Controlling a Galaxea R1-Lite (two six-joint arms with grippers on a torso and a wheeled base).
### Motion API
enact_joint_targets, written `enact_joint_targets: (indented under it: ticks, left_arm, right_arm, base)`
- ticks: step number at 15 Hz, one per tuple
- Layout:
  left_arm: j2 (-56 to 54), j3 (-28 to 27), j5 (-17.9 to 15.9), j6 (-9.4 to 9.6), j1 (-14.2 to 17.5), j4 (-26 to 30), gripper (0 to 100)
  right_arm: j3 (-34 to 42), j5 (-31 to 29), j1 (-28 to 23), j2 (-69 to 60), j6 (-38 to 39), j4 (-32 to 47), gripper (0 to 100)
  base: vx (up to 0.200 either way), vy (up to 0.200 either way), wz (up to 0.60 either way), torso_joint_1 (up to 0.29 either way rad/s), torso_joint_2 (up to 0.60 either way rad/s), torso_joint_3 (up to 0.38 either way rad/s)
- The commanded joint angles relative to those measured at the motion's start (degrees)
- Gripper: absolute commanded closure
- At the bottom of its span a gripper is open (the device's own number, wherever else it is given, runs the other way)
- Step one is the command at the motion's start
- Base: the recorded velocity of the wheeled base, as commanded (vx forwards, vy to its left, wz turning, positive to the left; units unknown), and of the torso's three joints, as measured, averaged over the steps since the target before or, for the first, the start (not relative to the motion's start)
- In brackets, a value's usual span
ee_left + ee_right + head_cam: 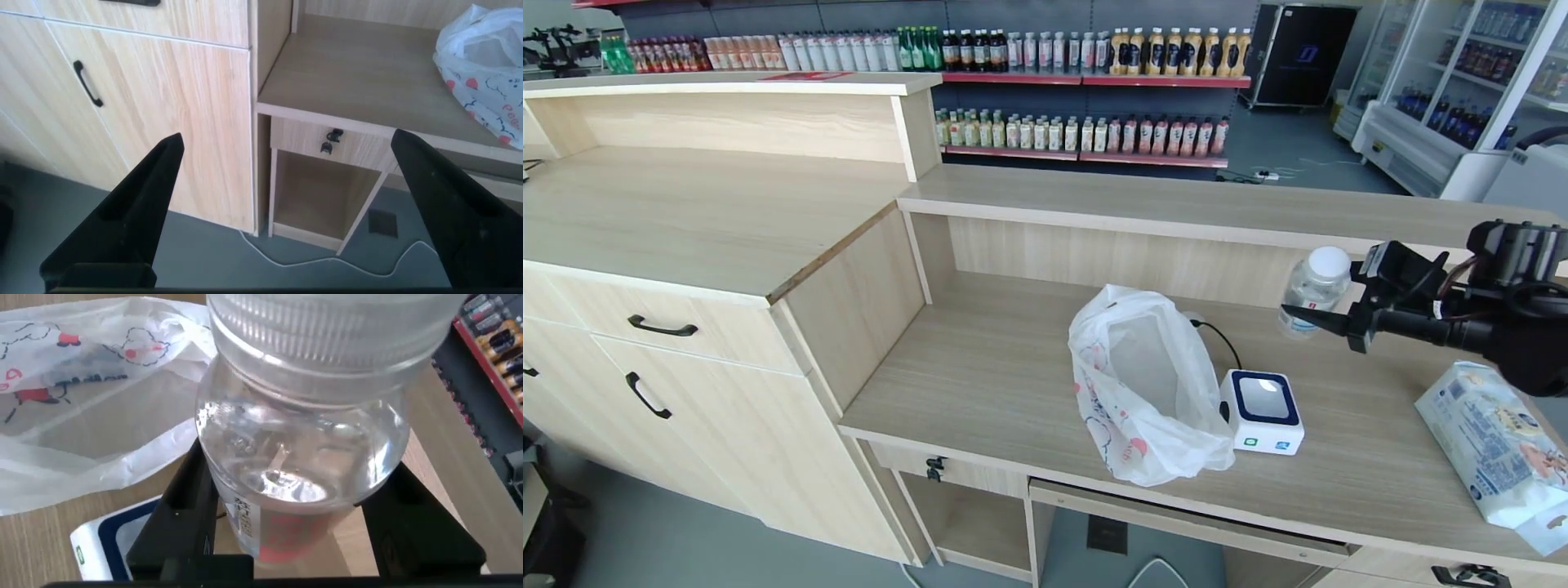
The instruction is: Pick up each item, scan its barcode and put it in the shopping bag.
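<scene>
The right jaws were pinching the clear bottle (1316,282) across its body, below the white cap, with one jaw on each side. The bottle was held slightly tilted at about 2 o'clock with respect to the tabletop (1013,367), close to the back wall. I could not tell whether its base rested on the wood or hung above it. The left jaws were spread wide with nothing between them. They hung high off the tabletop's near edge, toward 7 o'clock, facing the cabinet door (163,90).

The task looked to be already under way. The bottle was gripped but was well apart from the scanner (1262,408), at about 1 o'clock from it, so I judged it not yet scanned. The soft pack (1494,445) lay flat and untouched at 4 o'clock, near the tabletop's edge. What seemed left was to present the bottle's barcode and drop the bottle in, then do the same with the pack.

The shopping bag (1147,384) slumped near the middle of the tabletop with its mouth gaping open. Its plastic pressed against the scanner at its 4 o'clock side. Nothing showed through the translucent plastic, so it was probably empty.
</scene>
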Motion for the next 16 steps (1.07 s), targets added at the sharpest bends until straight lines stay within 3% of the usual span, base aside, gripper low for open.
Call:
enact_joint_targets:
  ticks: [1,7,16]
  left_arm:
    - [0.02,0.00,0.04,-0.02,0.01,0.00,0]
    - [0.02,0.00,0.04,-0.02,0.01,0.00,0]
    - [0.02,0.00,0.04,-0.02,0.01,0.00,0]
  right_arm:
    - [-1.29,0.34,1.26,3.13,-0.42,-0.23,100]
    - [-0.59,4.55,1.17,6.56,-10.27,0.30,100]
    - [0.03,5.26,0.73,8.76,-19.67,1.27,100]
  base:
    - [0.000,0.000,0.00,0.000,0.00,0.000]
    - [0.000,0.000,0.00,0.000,0.00,0.000]
    - [0.000,0.000,0.00,0.000,0.00,0.000]
